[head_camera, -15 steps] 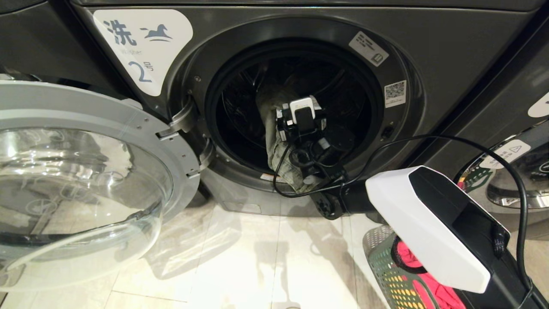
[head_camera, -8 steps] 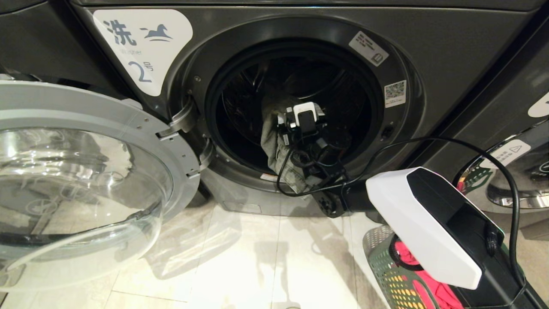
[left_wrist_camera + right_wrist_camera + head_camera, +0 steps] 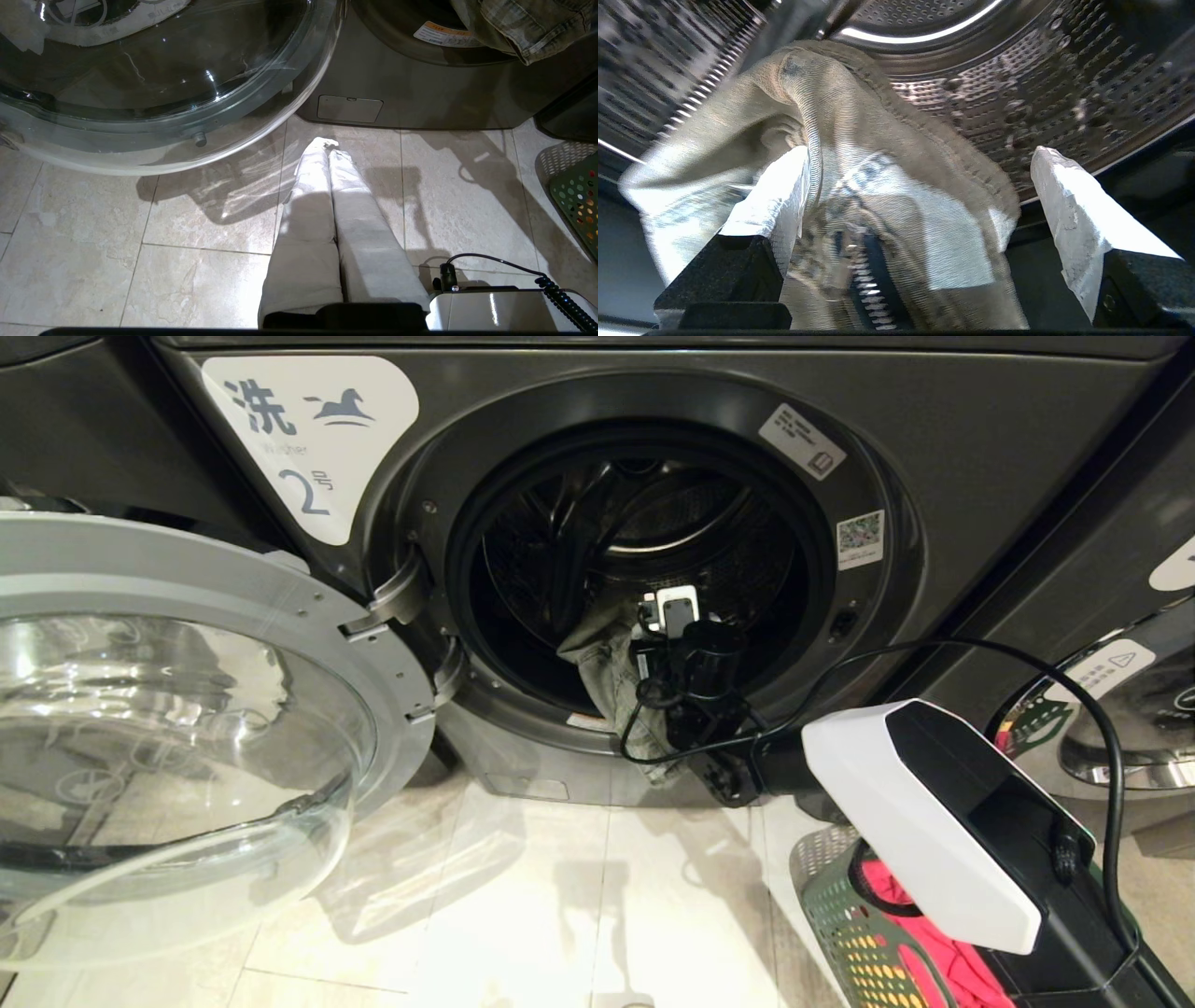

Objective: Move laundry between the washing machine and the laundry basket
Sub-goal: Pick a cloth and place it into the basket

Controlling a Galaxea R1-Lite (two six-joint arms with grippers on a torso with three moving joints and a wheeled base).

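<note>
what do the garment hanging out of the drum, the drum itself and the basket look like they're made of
Garment: looks like washed grey-green denim, with a woven ribbed texture, stitched seams and a metal zipper.
Drum: seemingly stainless steel, shiny and punched with rows of small holes.
Laundry basket: likely moulded plastic, dark green, matte, perforated with round holes.

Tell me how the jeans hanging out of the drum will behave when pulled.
The jeans droop over the washing machine rim, so probably floppy. Thick denim seams suggest some weight. One leg may trail when lifted.
</note>
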